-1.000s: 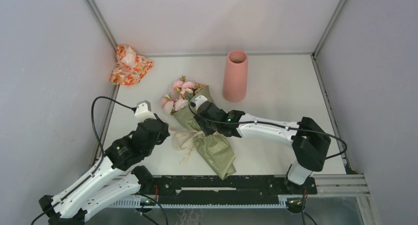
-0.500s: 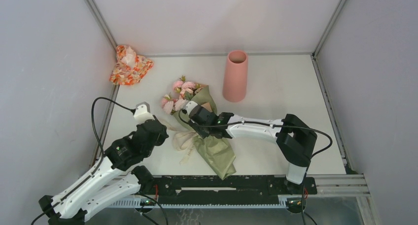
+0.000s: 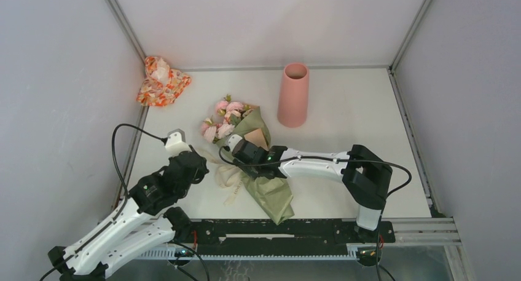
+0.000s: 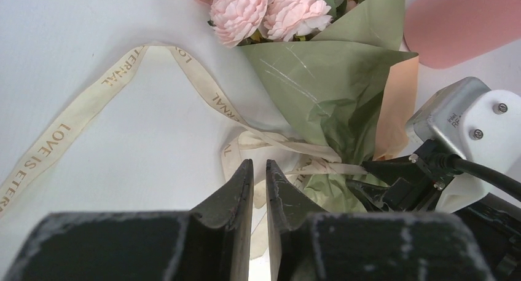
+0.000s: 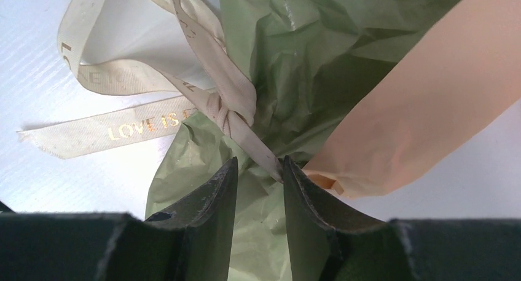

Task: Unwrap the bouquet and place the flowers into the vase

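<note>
bouquet [image 3: 271, 198]: lying, tied, green-tan cone | flowers [image 3: 222, 118]: pink, wrapped | vase [image 3: 293, 96]: salmon, upright, behind

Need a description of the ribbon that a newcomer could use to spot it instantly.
On the white table, left of centre, lies the bouquet, a green-and-tan paper cone with pink flowers at its far end. The ribbon is the flat cream band knotted round the cone's waist, with tails trailing left across the table. Nothing else here carries gold lettering.

Bouquet [image 3: 271, 193] paper olive-green and tan-orange; ribbon [image 4: 62, 132] cream, gold-lettered; blooms [image 4: 238, 11] pink; vase [image 3: 293, 99] salmon; bundle [image 3: 161, 82] orange-and-white floral.
</note>
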